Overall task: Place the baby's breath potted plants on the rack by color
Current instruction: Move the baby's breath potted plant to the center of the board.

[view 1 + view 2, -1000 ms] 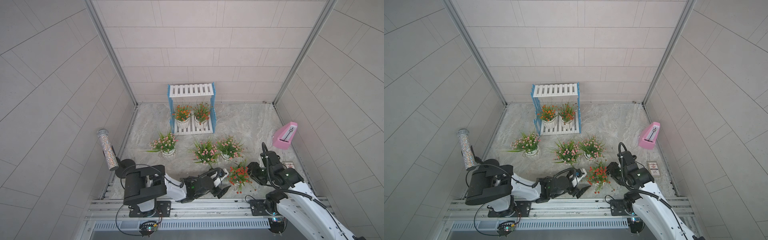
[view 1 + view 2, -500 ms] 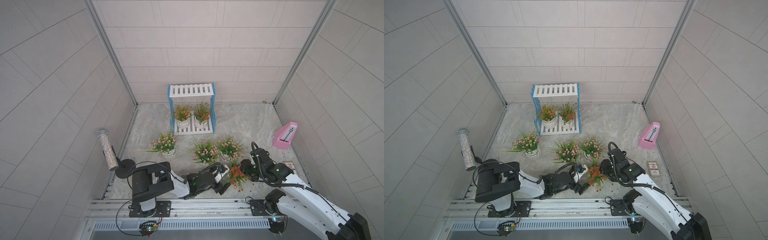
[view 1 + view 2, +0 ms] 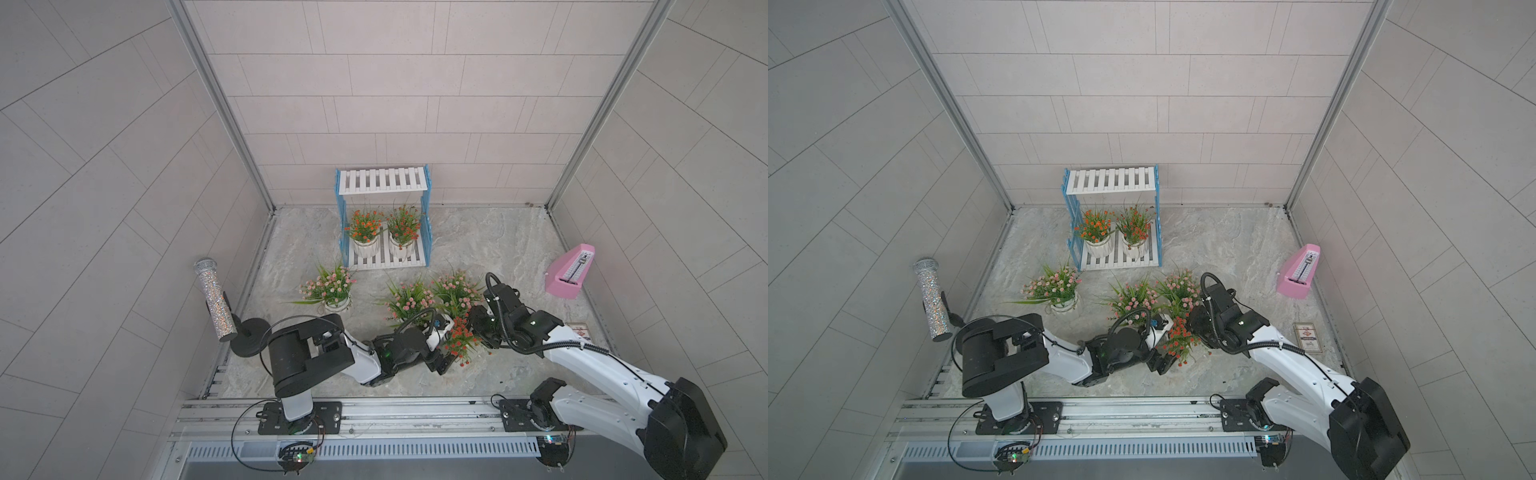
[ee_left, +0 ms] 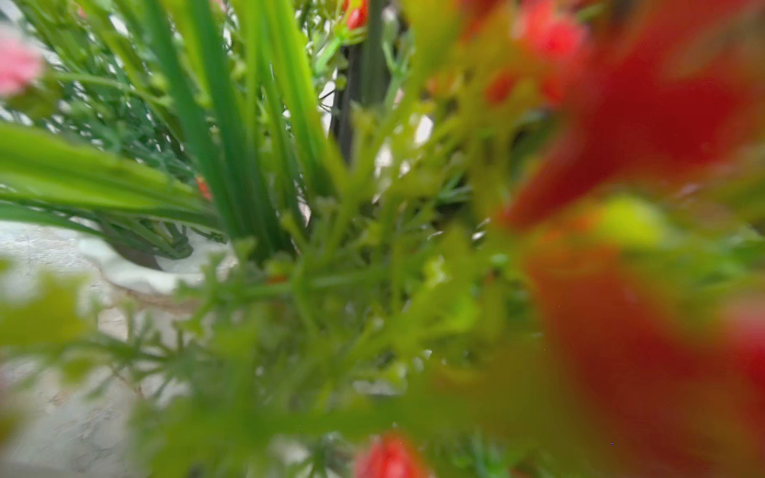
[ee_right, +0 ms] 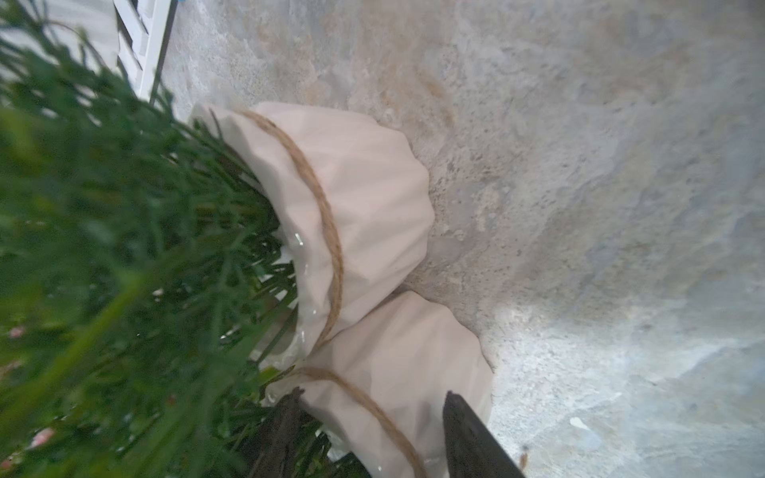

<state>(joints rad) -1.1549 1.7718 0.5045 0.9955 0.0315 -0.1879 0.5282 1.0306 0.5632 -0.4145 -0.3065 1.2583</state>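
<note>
The rack [image 3: 382, 185] stands at the back, with two red-orange baby's breath potted plants [image 3: 365, 226] [image 3: 402, 224] on its lower shelf. Three pink ones [image 3: 330, 286] [image 3: 409, 299] [image 3: 455, 289] stand on the floor before it. My right gripper [image 3: 473, 328] is shut on the white pot [image 5: 405, 372] of a third red-orange plant [image 3: 459, 340], one finger inside the rim and one outside. That pot touches a pink plant's pot [image 5: 364, 198]. My left gripper [image 3: 446, 353] stands open against the held plant's foliage [image 4: 621, 124], which hides its jaws in the left wrist view.
A pink metronome [image 3: 570, 272] sits by the right wall, with a small card [image 3: 579, 332] on the floor nearer me. A glittery microphone [image 3: 214, 299] on a black stand is by the left wall. Tiled walls close in three sides.
My right arm has moved left and away from me with the red-orange plant, up against the pink plants. My left gripper has reached further into that plant's foliage.
</note>
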